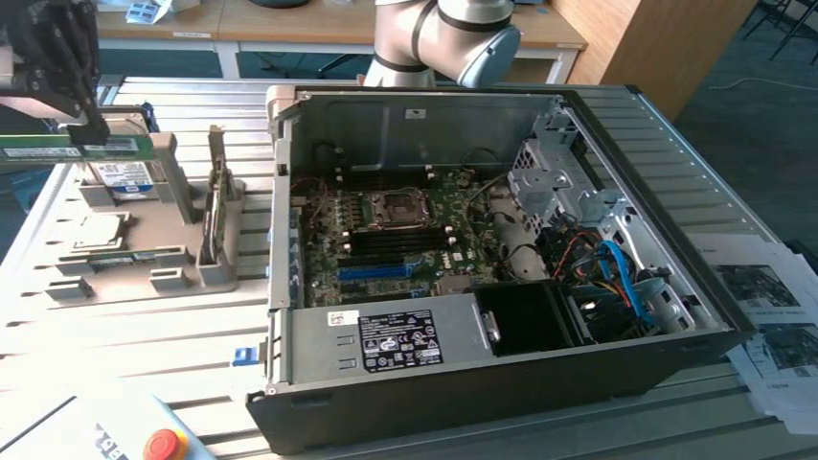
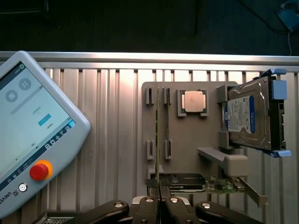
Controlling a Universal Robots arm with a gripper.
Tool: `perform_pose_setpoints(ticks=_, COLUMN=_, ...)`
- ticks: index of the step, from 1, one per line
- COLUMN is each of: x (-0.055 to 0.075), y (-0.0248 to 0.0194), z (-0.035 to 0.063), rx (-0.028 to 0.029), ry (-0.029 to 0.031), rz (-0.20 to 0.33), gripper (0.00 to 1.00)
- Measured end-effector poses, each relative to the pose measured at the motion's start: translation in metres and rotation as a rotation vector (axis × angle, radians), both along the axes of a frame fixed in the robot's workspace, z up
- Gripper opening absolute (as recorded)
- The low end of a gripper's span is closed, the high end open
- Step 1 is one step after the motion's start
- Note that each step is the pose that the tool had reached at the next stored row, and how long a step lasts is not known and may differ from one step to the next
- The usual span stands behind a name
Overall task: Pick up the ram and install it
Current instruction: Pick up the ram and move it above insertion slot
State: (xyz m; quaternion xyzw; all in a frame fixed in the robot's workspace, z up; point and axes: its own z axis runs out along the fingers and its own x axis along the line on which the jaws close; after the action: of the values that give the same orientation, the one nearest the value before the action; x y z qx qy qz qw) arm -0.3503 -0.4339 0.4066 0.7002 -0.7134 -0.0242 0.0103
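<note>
Ram (image 1: pixel 38 150) clamped edge-on in gripper (image 1: pixel 92 139) — up over parts tray (image 1: pixel 141 254).

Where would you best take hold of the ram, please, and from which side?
Along its top long edge, from above, squeezing the two flat faces: the ram is a thin stick, set on edge. The gripper grips it so.

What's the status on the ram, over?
Gripper shut on the ram. Ram held above the parts tray, outside the computer case. Nothing seen blocking it.
</note>
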Motion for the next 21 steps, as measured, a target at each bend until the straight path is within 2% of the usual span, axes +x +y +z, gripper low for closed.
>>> perform_pose_setpoints(ticks=11, x=0.025, y=-0.0004, z=0.0, rx=0.0, ry=0.0, rz=0.0, gripper=0.12)
perform_pose_setpoints(ticks=21, x=0.054, y=-0.0015, z=0.0, rx=0.0001, ry=0.0, rz=0.0, gripper=0.12)
